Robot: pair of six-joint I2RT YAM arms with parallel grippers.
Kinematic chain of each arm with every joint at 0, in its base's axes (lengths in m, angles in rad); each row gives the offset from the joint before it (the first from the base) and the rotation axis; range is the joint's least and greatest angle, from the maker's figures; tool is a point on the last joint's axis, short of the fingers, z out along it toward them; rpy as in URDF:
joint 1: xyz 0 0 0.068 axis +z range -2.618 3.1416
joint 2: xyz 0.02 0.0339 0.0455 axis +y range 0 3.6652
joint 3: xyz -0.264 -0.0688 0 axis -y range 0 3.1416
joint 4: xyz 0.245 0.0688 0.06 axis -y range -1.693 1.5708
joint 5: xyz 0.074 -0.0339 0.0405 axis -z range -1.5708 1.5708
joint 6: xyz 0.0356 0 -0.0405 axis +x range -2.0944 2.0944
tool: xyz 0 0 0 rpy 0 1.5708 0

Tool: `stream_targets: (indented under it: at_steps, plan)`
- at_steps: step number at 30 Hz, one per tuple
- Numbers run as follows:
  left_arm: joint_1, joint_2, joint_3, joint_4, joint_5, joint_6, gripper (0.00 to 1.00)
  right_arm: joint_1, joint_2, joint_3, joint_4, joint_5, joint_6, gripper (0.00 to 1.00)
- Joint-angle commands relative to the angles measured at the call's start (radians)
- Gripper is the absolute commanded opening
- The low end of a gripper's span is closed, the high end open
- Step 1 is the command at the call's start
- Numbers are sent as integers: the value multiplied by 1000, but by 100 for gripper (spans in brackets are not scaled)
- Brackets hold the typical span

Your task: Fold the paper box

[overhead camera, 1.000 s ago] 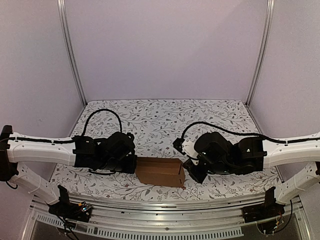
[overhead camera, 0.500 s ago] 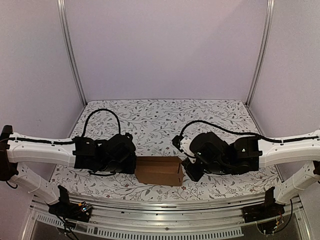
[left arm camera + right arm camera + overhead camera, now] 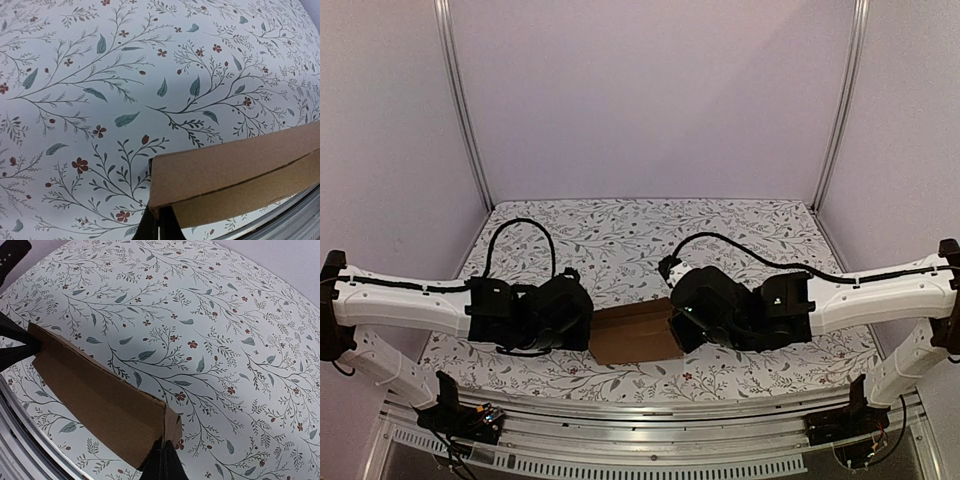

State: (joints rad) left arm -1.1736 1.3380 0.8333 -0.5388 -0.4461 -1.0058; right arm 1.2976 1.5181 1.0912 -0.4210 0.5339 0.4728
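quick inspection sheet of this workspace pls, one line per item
surface: floral table cover, lying flat
job's things: paper box, brown, a partly formed carton near the front edge, between the arms
clutter: nothing seen
grippers: left gripper and right gripper, each shut on one end of the box
cables: black left cable and right cable loop above the arms, clear of the box
surroundings: plain walls, metal posts, front rail
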Motion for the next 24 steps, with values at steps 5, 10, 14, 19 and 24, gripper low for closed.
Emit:
stream_targets:
  at_steps: [5,10,14,19,24]
  plan:
    - [-32,30,7,3,-22,-37,0,27,73,87,28,73,106,0]
    - [-32,37,11,3,-32,-45,0,31,95,107,25,86,139,0]
    - [-32,41,15,3,-38,-44,0,37,108,125,23,96,142,0]
    - [-32,60,19,14,-31,-42,0,45,130,141,25,92,155,0]
    - [-32,80,23,24,-22,-38,0,45,154,159,18,81,160,0]
